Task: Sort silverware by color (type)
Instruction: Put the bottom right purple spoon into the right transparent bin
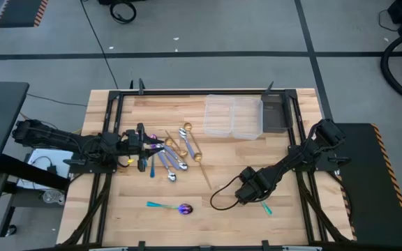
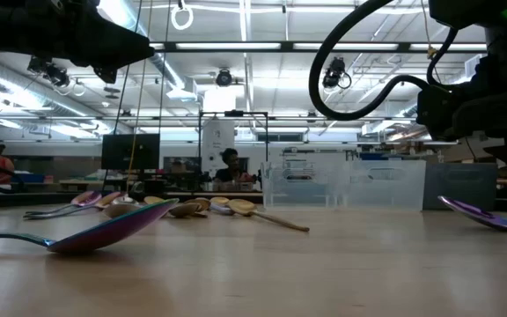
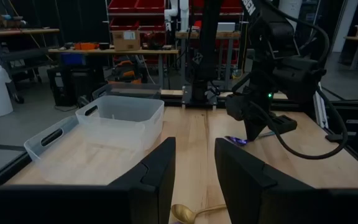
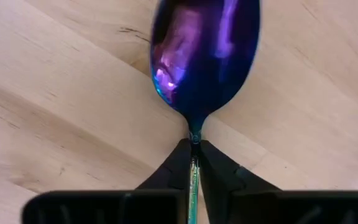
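A pile of silverware point(image 1: 169, 155) lies left of the table's middle: silver, gold and purple-blue pieces with teal handles. My left gripper point(image 1: 145, 146) hovers over the pile's left side, open and empty. In the left wrist view point(image 3: 194, 171) a gold spoon point(image 3: 185, 213) lies below its fingers. My right gripper point(image 1: 246, 192) is at the near right, shut on an iridescent purple-blue spoon point(image 4: 204, 56), whose teal handle point(image 1: 265, 208) sticks out beside it. Another iridescent spoon point(image 1: 172, 207) lies alone near the front edge, large in the low view point(image 2: 104, 231). My right gripper pinches the iridescent spoon's neck point(image 4: 194, 138), just below the bowl, between its two fingertips. The bowl lies past the fingertips, hollow side up, and the handle runs back between the fingers. The spoon sits low over the wood point(image 2: 482, 214). Whether it touches the table I cannot tell.
A clear plastic compartment tray point(image 1: 232, 115) stands at the far edge, with a darker bin point(image 1: 274, 115) to its right. A long gold utensil point(image 1: 204, 171) lies between the pile and my right arm. A black cable loop point(image 1: 222, 196) hangs by the right gripper. A person shows in the room behind.
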